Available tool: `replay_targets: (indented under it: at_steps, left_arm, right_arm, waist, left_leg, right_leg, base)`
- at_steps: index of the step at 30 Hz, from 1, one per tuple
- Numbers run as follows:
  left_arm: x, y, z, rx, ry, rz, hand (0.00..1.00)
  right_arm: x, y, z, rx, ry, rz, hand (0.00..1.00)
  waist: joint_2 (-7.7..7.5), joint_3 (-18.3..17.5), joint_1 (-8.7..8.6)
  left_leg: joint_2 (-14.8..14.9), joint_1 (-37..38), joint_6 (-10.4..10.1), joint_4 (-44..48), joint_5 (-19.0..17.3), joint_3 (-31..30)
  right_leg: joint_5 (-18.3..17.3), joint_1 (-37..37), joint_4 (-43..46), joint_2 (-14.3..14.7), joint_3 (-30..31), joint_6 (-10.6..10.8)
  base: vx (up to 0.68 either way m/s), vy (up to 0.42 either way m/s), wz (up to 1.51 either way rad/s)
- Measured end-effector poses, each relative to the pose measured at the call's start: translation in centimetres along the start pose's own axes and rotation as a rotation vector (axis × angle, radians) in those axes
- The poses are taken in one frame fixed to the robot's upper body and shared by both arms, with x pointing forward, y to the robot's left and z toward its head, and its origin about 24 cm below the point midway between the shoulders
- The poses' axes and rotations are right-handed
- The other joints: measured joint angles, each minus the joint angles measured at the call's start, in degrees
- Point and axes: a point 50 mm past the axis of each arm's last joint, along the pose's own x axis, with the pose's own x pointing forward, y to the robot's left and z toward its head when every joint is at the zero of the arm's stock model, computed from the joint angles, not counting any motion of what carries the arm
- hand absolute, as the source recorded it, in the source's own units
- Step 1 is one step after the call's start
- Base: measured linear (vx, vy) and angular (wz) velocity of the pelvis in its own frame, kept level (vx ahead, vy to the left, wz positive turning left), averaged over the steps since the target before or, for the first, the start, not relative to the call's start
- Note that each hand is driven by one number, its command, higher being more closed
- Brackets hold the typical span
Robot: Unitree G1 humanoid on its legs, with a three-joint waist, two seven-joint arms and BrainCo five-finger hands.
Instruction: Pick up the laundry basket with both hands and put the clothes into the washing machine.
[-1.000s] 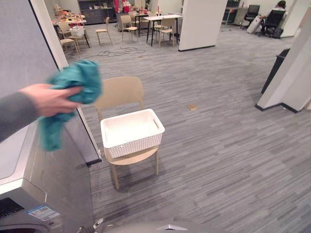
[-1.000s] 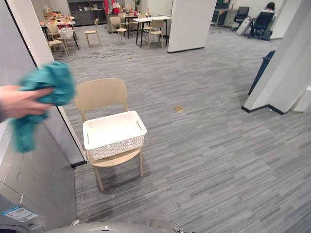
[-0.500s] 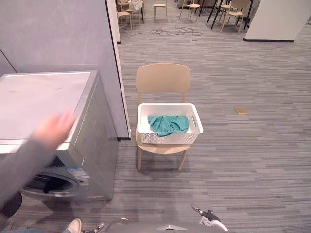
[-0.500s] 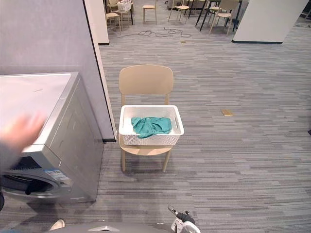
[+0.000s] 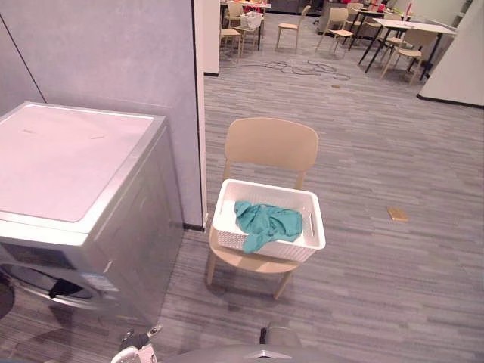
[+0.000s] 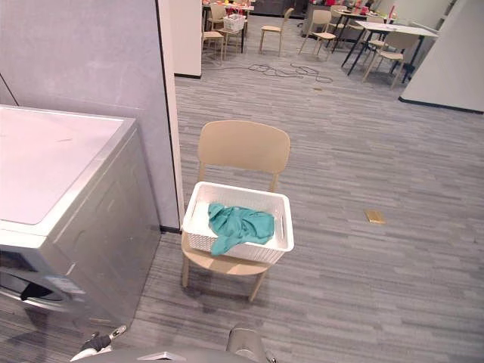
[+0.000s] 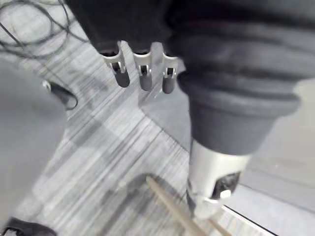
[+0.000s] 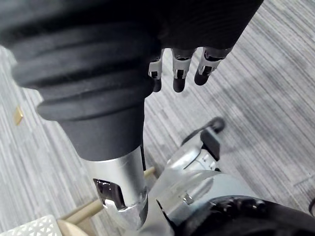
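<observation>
The washing machine stands at the left; the person's arm that crossed it half a second ago is gone; just right of it, the white basket sits on the chair, the teal cloth now lying inside it; the lift can probably begin; the left hand and the right hand hang over the floor, fingers straight, holding nothing.

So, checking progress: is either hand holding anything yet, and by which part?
Nothing held: left hand and right hand hang open; the basket sits on the chair.
</observation>
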Motion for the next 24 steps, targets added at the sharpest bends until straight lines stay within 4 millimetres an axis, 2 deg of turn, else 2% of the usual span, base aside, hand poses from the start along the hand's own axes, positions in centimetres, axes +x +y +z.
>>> replay_targets:
  at_steps: [1, 2, 3, 5, 7, 8, 9, 10, 11, 12, 13, 14, 15, 16, 18, 19, 20, 21, 22, 24]
  left_arm:
    - [-0.1, -0.6, -0.8, -0.012, 0.025, -0.012, 0.0]
    - [-0.2, -1.0, -1.1, -0.004, 0.03, -0.02, 0.0]
    - [-0.3, -1.4, -1.3, -0.002, 0.036, -0.026, 0.0]
    - [-0.4, -1.4, -1.5, -0.011, 0.043, -0.024, 0.0]
    - [-0.4, -1.3, -1.7, -0.018, 0.047, -0.018, 0.0]
    - [-0.4, -1.2, -1.6, -0.021, 0.045, -0.014, 0.0]
    - [-0.4, -1.2, -1.6, -0.021, 0.044, -0.014, 0.0]
    - [-0.3, -1.1, -1.3, -0.017, 0.033, -0.013, 0.0]
    - [-0.3, -1.1, -0.9, -0.017, 0.014, -0.013, 0.0]
    - [-0.3, -1.2, -0.6, -0.017, 0.002, -0.017, 0.0]
    - [-0.3, -1.6, 0.1, -0.016, -0.026, -0.027, 0.0]
    - [-0.4, -1.8, 0.3, -0.004, -0.04, -0.025, 0.0]
    - [-0.4, -2.0, 0.4, 0.009, -0.046, -0.027, 0.0]
    - [-0.4, -2.1, 0.6, 0.038, -0.059, -0.029, 0.0]
    - [-0.5, -2.3, 0.5, 0.065, -0.063, -0.034, 0.0]
    - [-0.5, -2.4, 0.5, 0.067, -0.064, -0.032, 0.0]
    - [-0.6, -2.5, 0.4, 0.072, -0.063, -0.026, 0.0]
    - [-0.7, -2.7, 0.1, 0.074, -0.056, -0.021, 0.0]
    - [-0.7, -2.4, -0.1, 0.075, -0.052, -0.014, 0.0]
    - [-0.6, -2.4, 0.1, 0.118, -0.062, -0.014, 0.0]
  right_arm:
    - [0.2, -0.6, 0.7, -0.01, -0.016, -0.017, 0.0]
    - [0.2, -0.6, 1.1, -0.015, -0.028, -0.017, 0.0]
    - [0.4, -0.1, 1.6, -0.018, -0.037, -0.002, 0.0]
    - [0.5, 0.2, 2.0, -0.03, -0.042, 0.008, 0.0]
    - [0.6, 0.9, 2.9, -0.071, -0.065, 0.034, 0.0]
    - [0.6, 1.6, 4.2, -0.124, -0.107, 0.06, 0.0]
    - [0.6, 1.9, 4.6, -0.127, -0.123, 0.068, 0.0]
    - [-0.2, 3.9, 6.5, -0.13, -0.224, 0.132, 0.0]
    - [-1.6, 6.1, 9.1, -0.122, -0.366, 0.209, 0.0]
    - [-2.5, 6.9, 10.4, -0.121, -0.439, 0.246, 0.0]
    - [-4.5, 8.0, 12.9, -0.111, -0.581, 0.304, 0.0]
    - [-6.9, 8.5, 15.4, -0.077, -0.733, 0.335, 0.0]
    - [-8.0, 8.6, 16.6, -0.054, -0.807, 0.342, 0.0]
    - [-10.9, 8.8, 19.1, -0.006, -0.978, 0.35, 0.0]
    - [-13.5, 8.4, 21.1, 0.041, -1.126, 0.341, 0.0]
    - [-14.8, 8.0, 21.9, 0.076, -1.198, 0.331, 0.0]
    - [-16.5, 7.7, 22.5, 0.095, -1.289, 0.32, 0.0]
    - [-17.9, 7.5, 23.0, 0.115, -1.364, 0.317, 0.0]
    - [-18.5, 7.5, 23.1, 0.118, -1.393, 0.319, 0.0]
    - [-20.5, 8.1, 23.0, 0.112, -1.485, 0.35, 0.0]
  waist:
    - [1.9, -0.99, 0.04]
    - [2.76, -0.94, 0.03]
    - [3.23, -0.96, -0.19]
    - [3.5, -1.07, -0.47]
    - [3.86, -1.13, -0.94]
    - [4.02, -1.28, -0.99]
    - [4.12, -1.36, -1.01]
    - [4.08, -1.43, -1.37]
    - [4.09, -1.17, -1.73]
    - [4.28, -0.74, -1.97]
    - [4.68, 0.12, -1.9]
    - [4.35, 0.48, -1.18]
    - [4.57, 0.5, -0.87]
    - [5.0, 0.43, -0.91]
    - [4.86, 0.4, -1.12]
    - [4.87, 0.38, -1.35]
    - [5.25, 0.08, -1.6]
    - [5.83, -0.27, -1.68]
    - [5.45, -0.23, -1.52]
    - [4.99, -0.62, -1.54]
  left_leg:
    - [1.63, -0.65, 0.26, 0.59, 0.35, -0.04]
    - [1.7, -1.22, 0.51, 1.15, 0.59, 0.34]
    - [2.1, -1.18, 0.81, 1.01, 2.32, 0.81]
    - [2.71, -0.3, 0.04, -0.39, 4.62, 0.85]
    - [4.12, -0.42, -0.97, -0.03, 5.2, 0.89]
    - [5.35, -0.66, -1.8, 0.72, 5.66, 0.88]
    - [5.57, -0.98, -1.81, 1.21, 5.66, 0.77]
    - [6.3, -3.63, -1.81, 5.34, 5.66, 0.38]
    - [7.17, -7.75, -1.69, 13.19, 5.73, 0.11]
    - [7.63, -10.15, -0.86, 17.98, 6.26, -0.24]
    - [8.19, -14.68, 3.02, 27.24, 8.91, -0.76]
    - [8.66, -18.21, 4.43, 34.39, 12.98, -0.63]
    - [8.9, -19.0, 4.37, 36.57, 13.31, -0.1]
    - [9.04, -20.32, 5.02, 37.66, 9.93, 3.99]
    - [7.87, -20.59, 5.05, 32.37, 6.66, 8.81]
    - [6.52, -20.42, 4.84, 26.72, 5.73, 10.27]
    - [4.76, -19.74, 4.65, 17.48, 6.29, 10.52]
    - [3.39, -19.1, 4.83, 9.75, 10.28, 10.24]
    - [2.87, -18.27, 2.83, 8.34, 10.94, 10.23]
    - [0.69, -17.04, 2.13, 4.81, 11.58, 10.74]
  right_leg:
    - [-2.19, 0.57, -0.82, 1.88, -1.09, -0.93]
    - [-3.11, 0.54, -0.26, 2.34, -1.71, -1.41]
    - [-4.5, 0.59, 1.02, 2.41, -2.8, -1.88]
    - [-5.95, 1.06, 2.42, 2.43, -4.29, -2.15]
    - [-7.01, 2.02, 3.03, 3.02, -6.09, -3.23]
    - [-7.85, 2.68, 3.21, 3.93, -6.97, -4.07]
    - [-7.98, 2.72, 3.21, 4.06, -7.16, -4.16]
    - [-8.56, 2.67, 3.05, 4.81, -7.55, -4.47]
    - [-8.37, 3.03, 2.36, 5.53, -8.01, -5.32]
    - [-8.08, 3.63, 1.93, 5.96, -8.46, -6.0]
    - [-7.98, 5.29, 1.28, 6.73, -9.06, -6.72]
    - [-8.33, 6.74, 0.8, 6.75, -8.92, -7.61]
    - [-8.52, 7.33, 0.65, 6.6, -8.82, -7.94]
    - [-8.69, 8.75, -0.25, 6.3, -8.76, -8.22]
    - [-8.63, 9.19, -1.24, 5.74, -8.68, -8.21]
    - [-8.52, 9.2, -1.76, 5.58, -8.65, -8.11]
    - [-8.44, 8.61, -1.94, 5.6, -8.66, -8.01]
    - [-8.58, 7.69, -1.54, 5.77, -8.58, -7.68]
    - [-8.84, 7.52, -1.2, 5.49, -7.89, -7.18]
    - [-7.97, 7.76, -3.06, 3.92, -7.12, -5.42]
  base:
    - [0.15, -0.342, 0.16]
    - [0.17, -0.366, 0.26]
    - [0.14, -0.265, 0.26]
    - [0.14, -0.201, 0.4]
    - [0.15, -0.194, 0.35]
    - [0.07, -0.117, 0.13]
    - [0.08, -0.151, 0.12]
    - [0.07, -0.126, 0.09]
    - [0.09, -0.16, 0.11]
    - [0.09, -0.182, 0.14]
    - [0.07, -0.202, 0.02]
    - [0.06, -0.18, -0.08]
    - [0.05, -0.124, -0.25]
    - [0.07, -0.06, -0.16]
    - [0.08, -0.03, -0.04]
    - [0.06, 0.026, 0.0]
    - [0.11, 0.097, -0.02]
    - [0.09, 0.093, -0.07]
    - [0.12, 0.116, -0.1]
    - [0.11, 0.147, -0.05]
